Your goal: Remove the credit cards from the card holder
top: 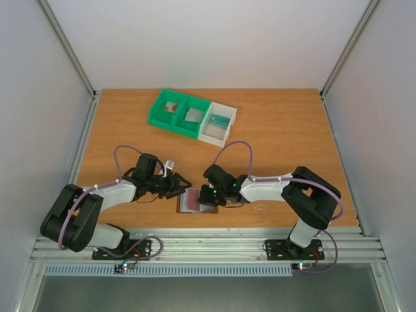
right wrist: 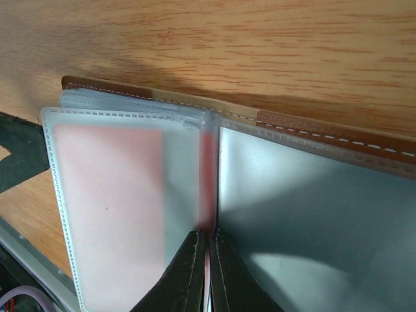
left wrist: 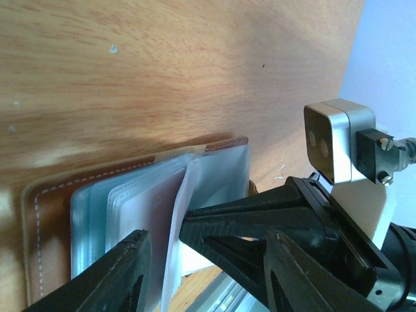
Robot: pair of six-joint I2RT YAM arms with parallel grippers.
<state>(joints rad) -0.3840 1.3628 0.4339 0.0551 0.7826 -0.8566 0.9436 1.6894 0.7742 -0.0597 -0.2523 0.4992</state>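
Note:
The brown card holder (top: pixel 197 201) lies open near the table's front edge, its frosted sleeves fanned out (left wrist: pixel 130 214). One sleeve shows a pink credit card (right wrist: pixel 110 195) through the plastic, and a grey sleeve (right wrist: pixel 312 214) lies on the other side. My right gripper (right wrist: pixel 209 244) is shut on a thin upright red edge between those sleeves, which looks like a red credit card. My left gripper (left wrist: pixel 208 240) stands open at the holder's left side. Its fingers (left wrist: pixel 104 279) straddle the sleeves and the right gripper's tip (left wrist: pixel 214 221). Both grippers (top: pixel 182 185) (top: pixel 211 195) meet over the holder.
A green bin (top: pixel 160 117) with two compartments and a white bin (top: pixel 214 136) beside it stand at the back of the table, each compartment with a small flat item in it. The metal rail (top: pixel 208 247) runs just in front of the holder.

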